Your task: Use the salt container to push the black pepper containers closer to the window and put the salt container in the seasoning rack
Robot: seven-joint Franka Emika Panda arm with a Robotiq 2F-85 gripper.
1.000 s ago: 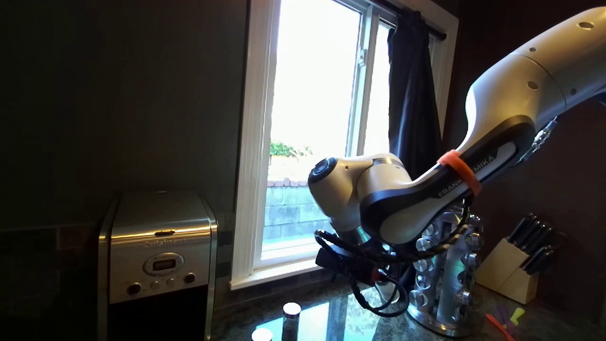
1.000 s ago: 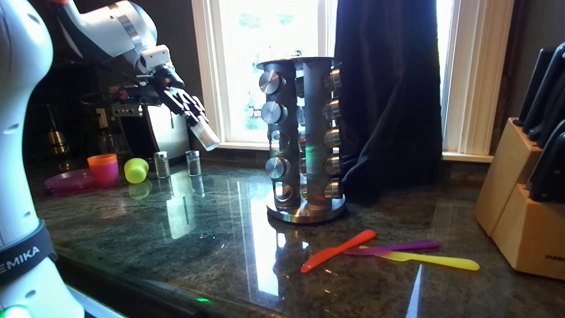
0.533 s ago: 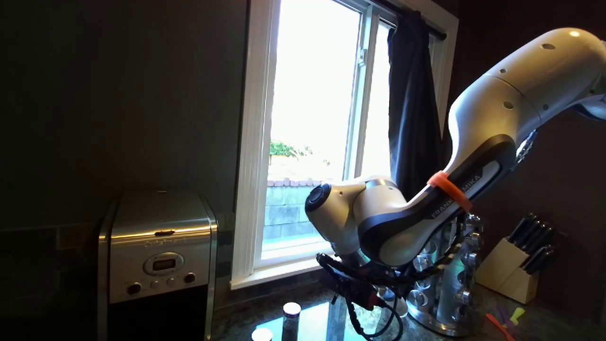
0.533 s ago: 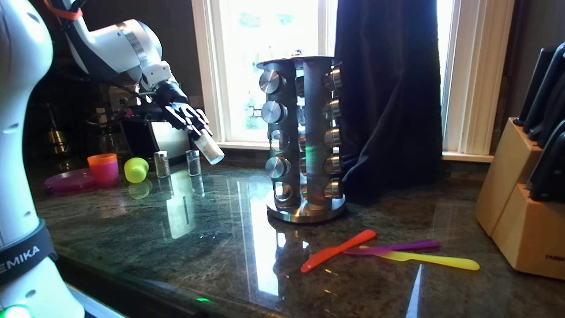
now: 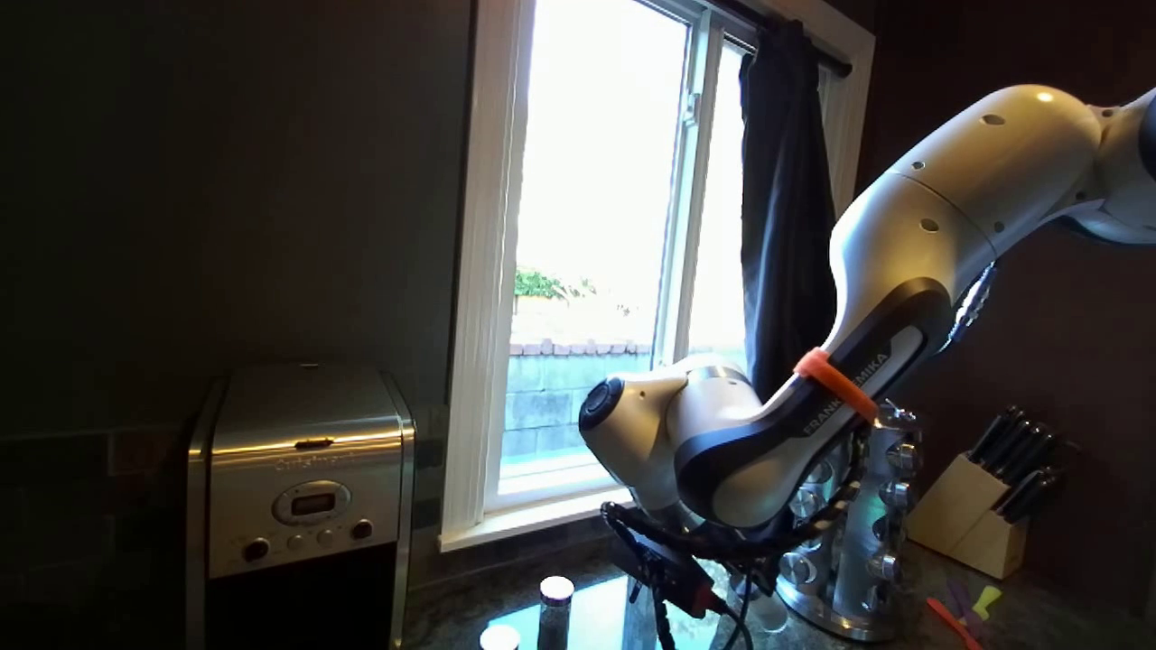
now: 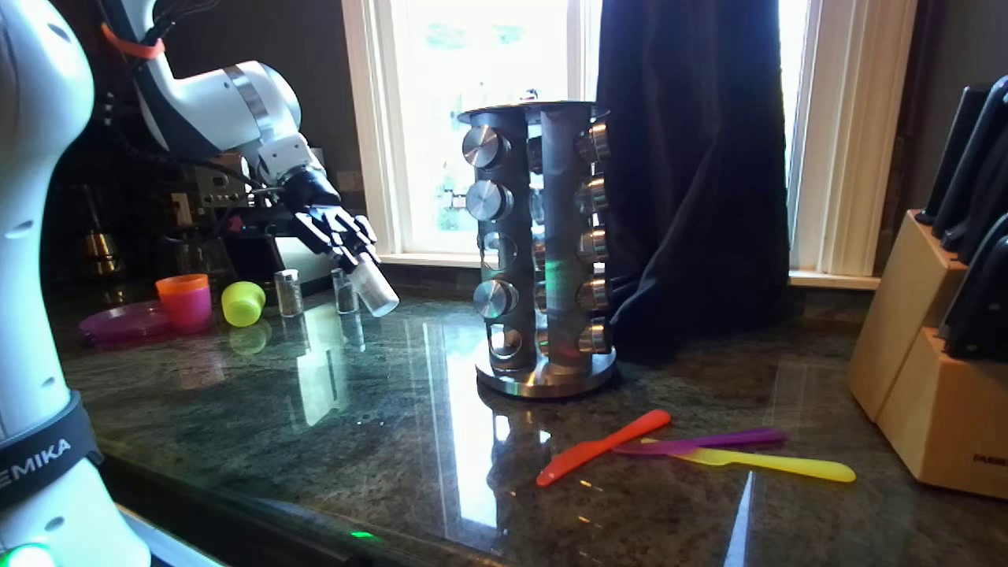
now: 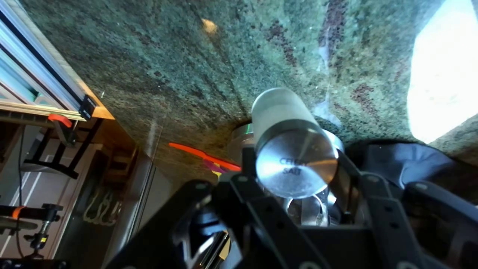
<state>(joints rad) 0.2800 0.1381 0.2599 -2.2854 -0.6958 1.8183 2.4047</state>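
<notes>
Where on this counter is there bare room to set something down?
In an exterior view, the widest bare granite lies in front of the pepper shakers, left of the seasoning rack. A smaller patch sits between rack and knife block, behind the plastic knives. It's crowded around the purple plate and cups. Mind the held salt jar.

Satin-metal seasoning rack [image 6: 562, 220], glossy stone counter [image 6: 378, 441] beneath it, matt cloth curtain [image 6: 701, 173] behind it, smooth wooden knife block [image 6: 904, 339] to its right, plastic-looking knives [image 6: 709, 442] near it, translucent salt container [image 6: 375, 290] to its left with shiny metal lid [image 7: 297, 164]
</notes>
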